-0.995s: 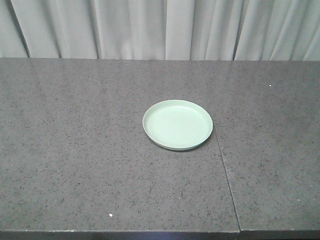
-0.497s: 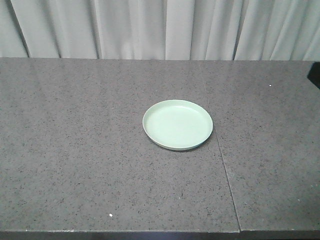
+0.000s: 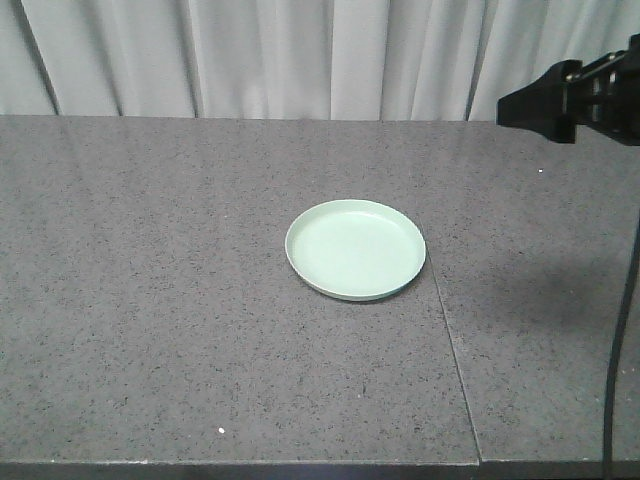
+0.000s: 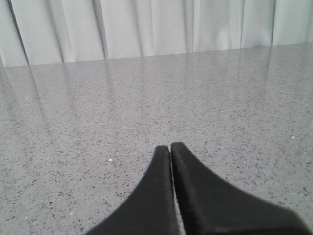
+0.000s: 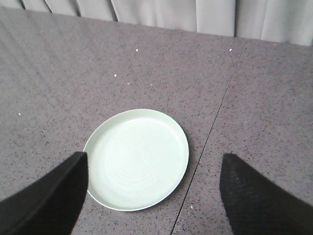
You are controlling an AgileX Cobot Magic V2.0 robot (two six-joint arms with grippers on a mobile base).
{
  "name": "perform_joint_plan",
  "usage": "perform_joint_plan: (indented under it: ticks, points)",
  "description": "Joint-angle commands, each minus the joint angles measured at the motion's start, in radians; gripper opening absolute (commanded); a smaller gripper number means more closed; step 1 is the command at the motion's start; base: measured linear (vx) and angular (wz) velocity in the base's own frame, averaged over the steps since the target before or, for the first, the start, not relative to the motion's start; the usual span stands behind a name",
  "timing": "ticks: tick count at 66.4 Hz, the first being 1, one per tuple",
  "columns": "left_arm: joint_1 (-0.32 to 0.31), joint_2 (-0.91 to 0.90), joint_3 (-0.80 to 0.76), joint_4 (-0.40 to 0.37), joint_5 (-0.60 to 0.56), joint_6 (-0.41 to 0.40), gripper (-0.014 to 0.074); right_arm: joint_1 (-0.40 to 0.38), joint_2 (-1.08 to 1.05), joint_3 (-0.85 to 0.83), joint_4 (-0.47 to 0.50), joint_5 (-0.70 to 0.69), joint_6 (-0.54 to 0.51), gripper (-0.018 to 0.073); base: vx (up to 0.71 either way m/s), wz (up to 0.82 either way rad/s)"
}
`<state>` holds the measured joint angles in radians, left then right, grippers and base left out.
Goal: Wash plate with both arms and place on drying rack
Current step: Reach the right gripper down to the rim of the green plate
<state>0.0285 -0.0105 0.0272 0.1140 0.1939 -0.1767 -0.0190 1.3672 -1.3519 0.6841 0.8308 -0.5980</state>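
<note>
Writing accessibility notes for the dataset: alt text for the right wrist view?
A pale mint-green plate lies flat on a speckled grey countertop, framed between the right gripper's wide-open black fingers. A thin seam runs beside the plate; white curtain behind.

**One plate (image 3: 355, 249) on a speckled stone counter (image 3: 150, 300)**

The counter is a long, flat slab of dark grey stone, peppered with fine black and pale specks and faintly glossy toward its far edge. A thin straight seam (image 3: 455, 370) runs back from the front edge and splits it into a wide left section and a narrower right one. The round, pale green plate, with a low upright rim, lies flat and right side up on the left section, its right edge just beside the seam. A small white fleck (image 3: 221, 430) sits near the front edge, well apart from the plate.
</note>
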Motion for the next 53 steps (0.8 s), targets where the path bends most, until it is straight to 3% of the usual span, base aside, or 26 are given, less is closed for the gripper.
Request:
perform_joint_plan:
  ticks: [1,8,27,53]
  points:
    - [-0.008,-0.014,-0.026,0.0,-0.075,-0.007,-0.0006,0.054,0.054,-0.076,-0.019,-0.025,0.005,0.0536,0.0,0.0]
    - [-0.008,-0.014,-0.026,0.0,-0.075,-0.007,-0.0006,0.133,0.165,-0.145,-0.12,-0.039,0.1,0.0536,0.0,0.0]
    - [-0.008,-0.014,-0.026,0.0,-0.075,-0.007,-0.0006,0.23,0.45,-0.39,-0.441,0.046,0.34,0.0536,0.0,0.0]
    - [-0.008,-0.014,-0.026,0.0,-0.075,-0.007,-0.0006,0.226,0.714,-0.61,-0.509,0.199,0.451,0.0536,0.0,0.0]
